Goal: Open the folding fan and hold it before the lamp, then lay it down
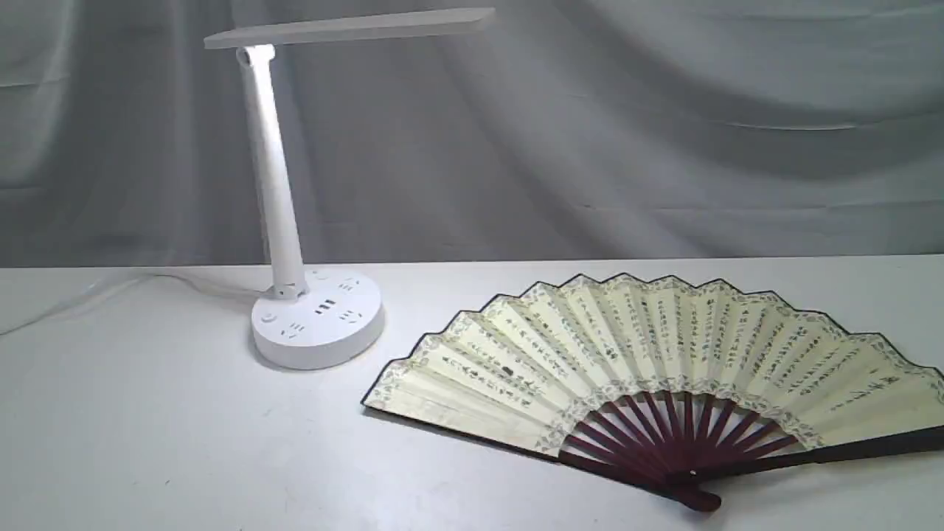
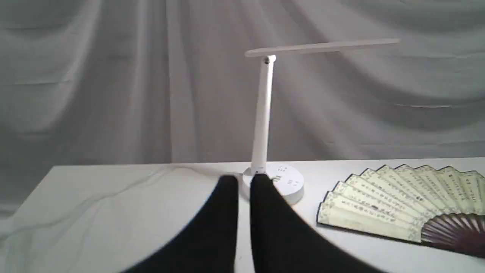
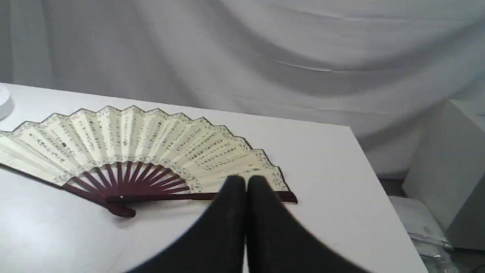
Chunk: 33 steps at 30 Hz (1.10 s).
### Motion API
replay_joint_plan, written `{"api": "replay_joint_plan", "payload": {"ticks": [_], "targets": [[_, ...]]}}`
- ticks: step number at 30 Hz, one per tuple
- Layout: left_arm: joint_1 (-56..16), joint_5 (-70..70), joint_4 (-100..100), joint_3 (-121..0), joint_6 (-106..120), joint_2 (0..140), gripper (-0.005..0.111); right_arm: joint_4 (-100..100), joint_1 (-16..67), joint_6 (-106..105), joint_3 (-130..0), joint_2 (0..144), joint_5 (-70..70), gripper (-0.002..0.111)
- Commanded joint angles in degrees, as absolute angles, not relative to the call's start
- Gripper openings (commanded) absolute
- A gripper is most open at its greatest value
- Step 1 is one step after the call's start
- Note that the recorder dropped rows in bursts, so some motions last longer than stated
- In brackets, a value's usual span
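One fan (image 1: pixel 649 354) is laid open flat on the white table (image 1: pixel 147 413), right of one lamp (image 1: pixel 276 192); pleated cream paper and maroon ribs are shown. In the left wrist view, the left gripper (image 2: pixel 244 182) is held toward the lamp, black jaws nearly closed, empty. In the right wrist view, the right gripper (image 3: pixel 246 182) is pointed at the fan, jaws pressed together, empty.

The folding fan (image 1: pixel 664 346) shows cream pleats, black calligraphy columns, a patterned border, dark maroon ribs. And the lamp (image 1: pixel 273 184), all white, on a white table (image 1: pixel 147 428), grey cloth (image 1: pixel 664 110) behind.
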State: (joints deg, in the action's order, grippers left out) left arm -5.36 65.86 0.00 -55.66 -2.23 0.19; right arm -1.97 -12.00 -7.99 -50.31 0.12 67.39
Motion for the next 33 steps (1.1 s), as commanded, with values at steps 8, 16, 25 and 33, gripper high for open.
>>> {"api": "replay_joint_plan", "payload": {"ticks": [8, 16, 25, 33], "targets": [[-5.27, 60.84, -1.32, -52.1, -4.29, 0.0, 0.004, -1.92, -11.91, -7.23, -50.07, 0.0, 67.1, 0.0], [-5.27, 48.69, -2.6, -39.83, -4.0, 0.0, 0.002, -1.92, -11.91, -7.03, -50.07, 0.0, 65.82, 0.0], [-5.27, 22.28, -7.51, -20.62, -4.0, 0.0, 0.002, 0.0, -11.91, -7.03, -41.44, 0.0, 55.48, 0.0], [-5.27, 13.81, -4.94, -10.52, -4.0, 0.0, 0.002, 3.55, -11.91, -7.03, -26.9, 0.0, 40.16, 0.0]]}}
